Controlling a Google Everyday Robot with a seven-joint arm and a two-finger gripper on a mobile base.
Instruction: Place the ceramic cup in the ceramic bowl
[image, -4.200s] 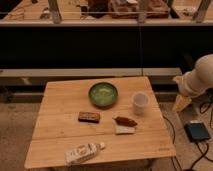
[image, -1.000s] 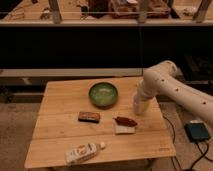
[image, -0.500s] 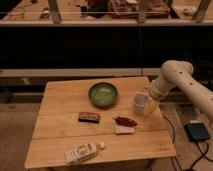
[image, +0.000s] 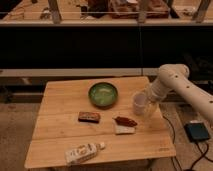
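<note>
The white ceramic cup (image: 139, 103) stands upright on the wooden table (image: 60, 135), near its right edge. The green ceramic bowl (image: 103, 94) sits to the cup's left, apart from it and empty. My gripper (image: 149, 104) hangs at the end of the white arm (image: 170, 80), low over the table and right against the cup's right side. The cup partly hides it.
A brown bar (image: 88, 117) lies in front of the bowl. A red-brown packet (image: 125, 121) rests on a white napkin (image: 124, 130). A white-and-tan tube (image: 82, 152) lies near the front edge. A dark box (image: 199, 132) sits on the floor at the right.
The arm came in from the right and covered the cup a second ago. It has since drawn back right, so the cup shows again, standing in the same spot.
</note>
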